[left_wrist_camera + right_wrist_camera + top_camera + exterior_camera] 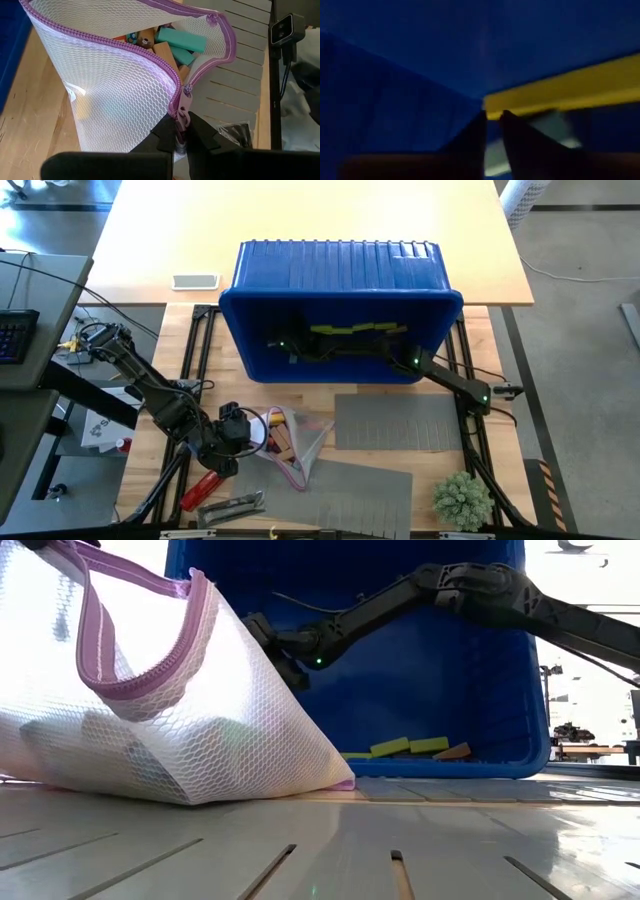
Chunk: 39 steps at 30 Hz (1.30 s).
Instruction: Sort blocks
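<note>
Right gripper [492, 117]: deep inside the blue bin [250, 330], which lies tipped on its side with its mouth toward the arms. Fingers nearly together, only a thin gap between the tips; whether they pinch anything cannot be told. A lime yellow-green block [565, 92] lies just beyond the tips, its long axis running across the line of the fingers.

High view only: a row of yellow-green blocks [355, 330] end to end across the bin's width. Low view only: those blocks lie flat on the bin's lower wall, with a tan block [452, 751] beside them.

Left gripper [179, 142]: in front of the bin, near the table's front, clamped on the purple zipper edge of a white mesh pouch [115, 100], holding its mouth open.

Left wrist view only: teal blocks [180, 40] and tan wood blocks [162, 50] inside the pouch, lying at mixed angles.

Also on the table: grey mats [400, 425], a red tool [200, 488], a small green plant [462, 498].
</note>
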Each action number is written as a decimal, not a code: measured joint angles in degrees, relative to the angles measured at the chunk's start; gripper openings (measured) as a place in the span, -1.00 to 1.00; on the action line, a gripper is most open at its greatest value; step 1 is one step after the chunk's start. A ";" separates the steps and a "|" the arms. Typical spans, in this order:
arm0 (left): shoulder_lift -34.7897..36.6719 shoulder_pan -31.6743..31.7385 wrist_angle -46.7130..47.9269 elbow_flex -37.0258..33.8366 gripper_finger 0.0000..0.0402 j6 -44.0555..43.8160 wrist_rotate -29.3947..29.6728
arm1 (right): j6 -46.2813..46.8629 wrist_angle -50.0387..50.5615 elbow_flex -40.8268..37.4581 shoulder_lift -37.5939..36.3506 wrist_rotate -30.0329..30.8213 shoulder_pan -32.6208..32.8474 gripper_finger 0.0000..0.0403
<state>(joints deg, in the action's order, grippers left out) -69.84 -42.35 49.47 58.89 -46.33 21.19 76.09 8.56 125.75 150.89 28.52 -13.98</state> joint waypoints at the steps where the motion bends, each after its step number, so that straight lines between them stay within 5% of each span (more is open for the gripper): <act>1: 0.00 -0.01 0.00 0.00 -1.00 -0.01 0.00 | -0.38 1.97 0.00 0.00 -0.17 -0.12 -0.81; 4: 0.00 0.00 -0.02 0.00 -1.00 -0.02 0.00 | -2.13 6.22 0.11 -0.02 -1.32 -0.99 -0.97; 14: 0.00 0.01 0.02 -0.02 -1.00 -0.02 0.00 | -7.24 26.22 4.79 -0.27 1.87 0.90 -0.99; 23: 0.00 -0.02 0.00 -0.02 -1.00 -0.02 0.00 | -29.04 10.00 6.60 1.07 7.60 2.13 -1.00; 34: -0.02 0.00 0.01 -0.02 -1.00 -0.02 0.01 | -32.14 13.77 6.99 2.81 1.80 0.35 -1.00; 39: -0.13 0.00 0.00 -0.02 -1.00 -0.02 0.00 | -28.41 22.90 9.23 1.71 -9.01 -0.52 -1.00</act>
<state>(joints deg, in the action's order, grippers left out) -69.97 -42.35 49.47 58.87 -46.35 21.19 47.68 31.46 134.98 152.60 19.51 -14.50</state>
